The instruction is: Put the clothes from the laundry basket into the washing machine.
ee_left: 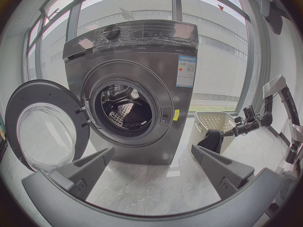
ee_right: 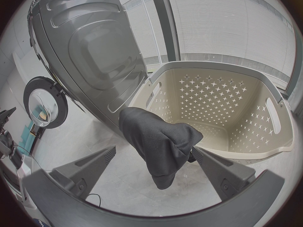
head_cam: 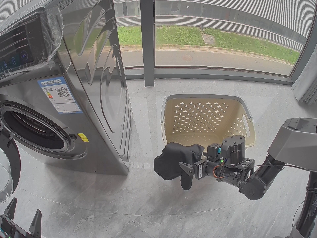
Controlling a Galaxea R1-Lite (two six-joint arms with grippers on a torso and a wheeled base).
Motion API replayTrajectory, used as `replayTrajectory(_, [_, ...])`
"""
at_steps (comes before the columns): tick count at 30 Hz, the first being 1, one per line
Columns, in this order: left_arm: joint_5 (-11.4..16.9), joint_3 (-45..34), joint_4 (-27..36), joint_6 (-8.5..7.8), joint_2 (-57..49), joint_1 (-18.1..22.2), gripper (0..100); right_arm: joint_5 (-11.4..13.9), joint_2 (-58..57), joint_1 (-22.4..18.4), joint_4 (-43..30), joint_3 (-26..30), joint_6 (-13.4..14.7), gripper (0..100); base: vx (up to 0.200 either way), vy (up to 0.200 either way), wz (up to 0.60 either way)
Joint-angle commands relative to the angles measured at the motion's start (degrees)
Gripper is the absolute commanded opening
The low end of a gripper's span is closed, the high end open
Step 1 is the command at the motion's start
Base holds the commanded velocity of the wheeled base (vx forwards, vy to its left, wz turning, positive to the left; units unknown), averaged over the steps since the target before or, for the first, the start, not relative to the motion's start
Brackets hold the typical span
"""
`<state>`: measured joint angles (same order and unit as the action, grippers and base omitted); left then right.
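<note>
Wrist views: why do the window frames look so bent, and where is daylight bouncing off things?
Left wrist view: a wide lens bows the frames and blacks out the corners; daylight glints on the plastic wrap atop the washing machine. Right wrist view: same bulge; the open door mirrors the room. Head view: straighter lines, the machine's side reflecting the lawn.

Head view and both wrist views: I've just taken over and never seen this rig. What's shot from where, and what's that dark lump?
It is a two-armed wheeled robot. The head view looks down from its head: washing machine left, laundry basket on the floor beside it. Each wrist view looks along one gripper, the two grey wedges. The left gripper, open, faces the machine's open door. The dark lump is a garment hanging over the basket's near rim, between the right gripper's jaws; the jaws stand apart, so it is not held yet.
</note>
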<state>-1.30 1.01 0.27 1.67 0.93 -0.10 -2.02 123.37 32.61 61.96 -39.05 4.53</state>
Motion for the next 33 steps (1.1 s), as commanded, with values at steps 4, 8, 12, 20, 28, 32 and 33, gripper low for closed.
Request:
replayTrajectory(4, [0.0,-0.8,0.1,0.0,-0.8,0.0,100,0.1,4.5,-0.7,1.0,-3.8,-0.1,100,0.0,0.0,0.0])
replayTrajectory(8, [0.0,-0.8,0.1,0.0,-0.8,0.0,100,0.6,6.1,-1.3,1.8,-5.1,-0.7,100,0.0,0.0,0.0])
replayTrajectory(12, [0.0,-0.8,0.1,0.0,-0.8,0.0,100,1.3,7.3,-2.0,3.3,-5.8,-0.8,0,0.0,0.0,0.0])
replayTrajectory(20, [0.0,-0.8,0.0,0.0,-0.8,0.0,100,2.4,7.4,-2.7,5.4,-5.5,-1.1,0,0.0,0.0,0.0])
replayTrajectory(28, [0.0,-0.8,0.0,0.09,-0.8,0.0,100,2.2,-2.2,0.4,6.6,3.4,-0.5,0,0.0,0.0,0.0])
replayTrajectory(32, [0.0,-0.8,0.0,0.0,-0.8,0.0,100,1.5,-8.4,2.0,8.2,8.8,-0.3,0,0.0,0.0,0.0])
replayTrajectory(33, [0.0,-0.8,0.0,0.0,-0.8,0.0,100,1.1,-10.4,2.5,8.3,10.2,-0.2,0,0.0,0.0,0.0])
